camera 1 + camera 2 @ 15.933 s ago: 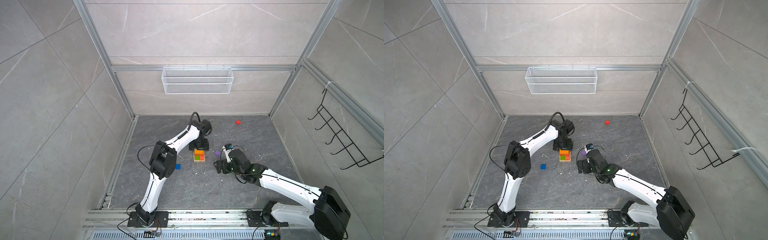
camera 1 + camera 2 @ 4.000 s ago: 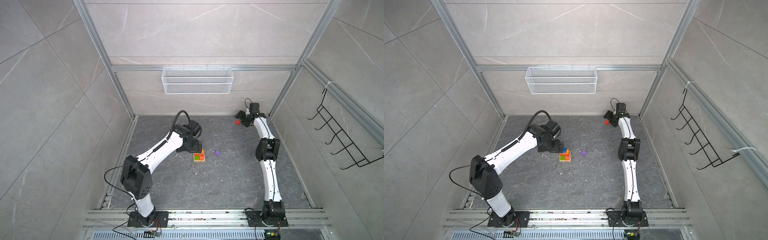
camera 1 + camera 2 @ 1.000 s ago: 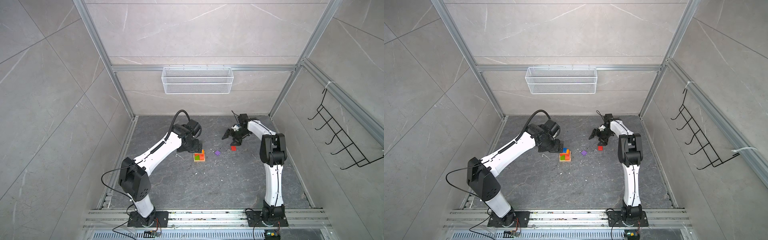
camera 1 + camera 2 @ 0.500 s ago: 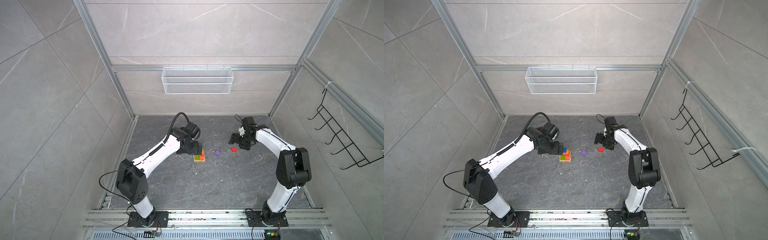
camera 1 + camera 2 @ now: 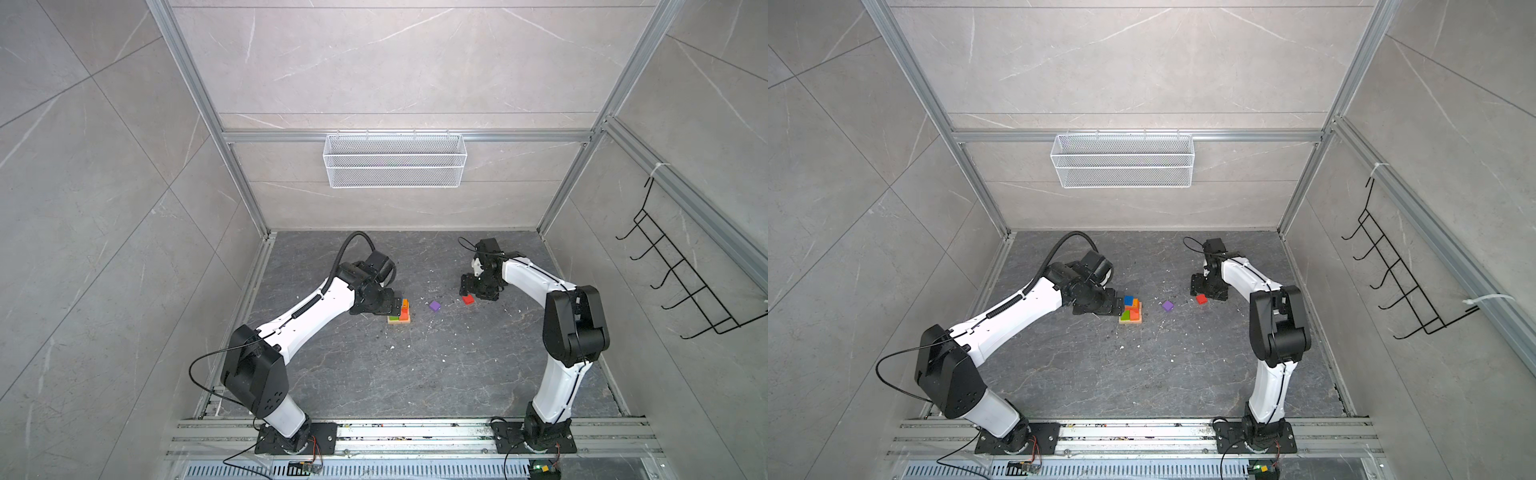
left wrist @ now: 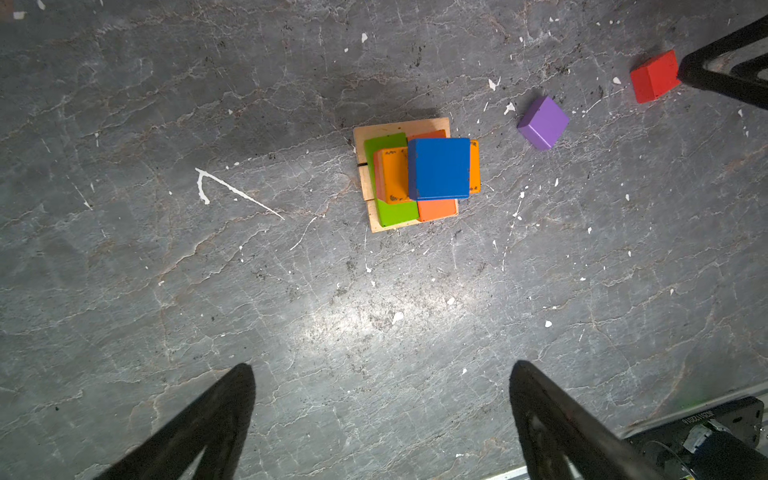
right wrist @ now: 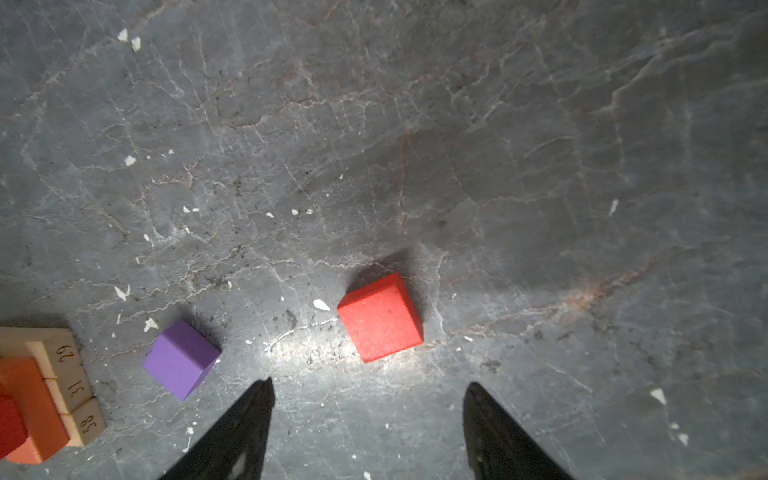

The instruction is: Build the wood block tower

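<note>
On the grey floor (image 5: 415,374), near its middle, the tower (image 5: 1131,311) stands: tan bars, green and orange slabs, an orange block, a blue cube (image 6: 439,168) on top. The left gripper (image 6: 382,368) hangs just beside it, jaws wide apart, empty. Slightly farther lie a purple cube (image 7: 181,358), then a red cube (image 7: 380,318). The right gripper (image 7: 369,384) is just beside the red one, jaws apart, holding nothing.

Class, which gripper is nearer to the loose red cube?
Right. The right gripper hovers just beside the red cube, not holding it. The left gripper is by the tower, with the purple cube lying between it and the red cube.
</note>
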You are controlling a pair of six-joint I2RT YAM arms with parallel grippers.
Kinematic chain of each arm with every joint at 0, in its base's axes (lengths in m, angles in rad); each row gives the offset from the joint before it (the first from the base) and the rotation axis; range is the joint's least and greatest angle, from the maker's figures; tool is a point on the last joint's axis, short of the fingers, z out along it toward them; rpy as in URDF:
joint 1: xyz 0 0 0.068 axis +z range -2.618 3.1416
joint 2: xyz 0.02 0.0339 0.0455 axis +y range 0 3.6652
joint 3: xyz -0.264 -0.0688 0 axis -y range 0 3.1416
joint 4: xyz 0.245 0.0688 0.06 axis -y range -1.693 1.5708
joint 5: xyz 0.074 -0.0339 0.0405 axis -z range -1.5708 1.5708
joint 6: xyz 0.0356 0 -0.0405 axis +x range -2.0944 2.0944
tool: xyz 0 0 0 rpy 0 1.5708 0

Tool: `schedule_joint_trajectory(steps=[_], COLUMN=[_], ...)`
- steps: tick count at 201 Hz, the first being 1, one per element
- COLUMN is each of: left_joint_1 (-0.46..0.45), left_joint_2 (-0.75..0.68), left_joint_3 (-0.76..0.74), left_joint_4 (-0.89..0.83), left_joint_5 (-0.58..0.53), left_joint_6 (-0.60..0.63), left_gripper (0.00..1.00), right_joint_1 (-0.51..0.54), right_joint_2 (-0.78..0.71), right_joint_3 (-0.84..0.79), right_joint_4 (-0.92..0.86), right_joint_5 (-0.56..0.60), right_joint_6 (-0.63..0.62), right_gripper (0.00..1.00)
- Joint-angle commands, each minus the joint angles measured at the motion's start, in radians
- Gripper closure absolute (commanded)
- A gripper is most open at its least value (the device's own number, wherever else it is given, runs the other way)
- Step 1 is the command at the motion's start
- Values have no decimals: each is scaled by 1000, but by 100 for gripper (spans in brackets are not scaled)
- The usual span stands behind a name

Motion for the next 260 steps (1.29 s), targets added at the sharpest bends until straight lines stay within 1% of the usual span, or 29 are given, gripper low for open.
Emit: schedule_joint_trajectory(steps=[1,26,52,84,182,194,219,241,260], left_joint_1=[12,18,18,21,22,23,24,24,24], left_joint_2=[-60,-67,-73,-79,-66,-64,-61,-61,-61], left_joint_3=[-16,-28,-40,-48,-35,-33,-27,-24,-25], left_joint_4=[15,16,20,24,23,23,17,17,16], left_joint_5=[24,32,36,40,53,56,55,56,55], left_joint_6=[18,12,7,8,10,12,13,12,14], left_gripper=[3,2,3,3,3,3,3,3,3], right_joint_1=[16,27,28,29,28,28,30,29,31], right_joint_2=[30,57,87,126,172,172,174,178,175], right_joint_3=[26,37,53,72,98,97,89,88,82], right_joint_4=[6,9,0,-19,-9,-9,-3,-4,-2], right_joint_5=[29,40,50,50,65,64,65,61,59], right_joint_6=[-43,-55,-70,-90,-96,-96,-95,-93,-91], right_gripper=[37,39,44,57,59,62,64,73,76])
